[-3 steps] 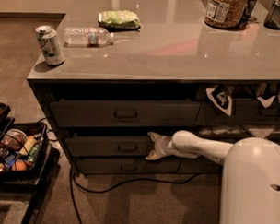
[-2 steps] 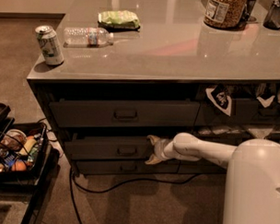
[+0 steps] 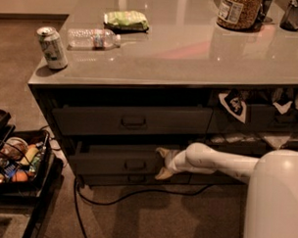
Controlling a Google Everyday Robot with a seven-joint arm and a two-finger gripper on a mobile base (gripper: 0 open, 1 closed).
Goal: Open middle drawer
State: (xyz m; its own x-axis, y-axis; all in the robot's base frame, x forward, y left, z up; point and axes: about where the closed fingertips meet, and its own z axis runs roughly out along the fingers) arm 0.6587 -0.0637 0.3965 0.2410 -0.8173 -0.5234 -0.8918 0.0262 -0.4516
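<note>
The middle drawer point(image 3: 113, 163) is the dark grey, medium-height front with a small loop handle point(image 3: 135, 164), below the taller top drawer point(image 3: 131, 121). It stands slightly out from the cabinet, with a dark gap showing above its front. My gripper point(image 3: 161, 163) is at the right end of this drawer front, on a white arm point(image 3: 206, 161) reaching in from the right. Its fingers are spread, one point(image 3: 160, 151) at the front's top edge and the other at the bottom edge. The slim bottom drawer point(image 3: 132, 179) sits just beneath.
On the counter point(image 3: 190, 58) are a soda can point(image 3: 52, 48), a water bottle point(image 3: 93, 38), a green bag point(image 3: 125, 20) and a jar point(image 3: 239, 10). A black cart with items point(image 3: 17, 160) stands at left. A cable point(image 3: 136, 194) lies on the floor.
The middle drawer front and its handle have come a little toward me, out of the cabinet. My gripper has moved with it, staying at its right end.
</note>
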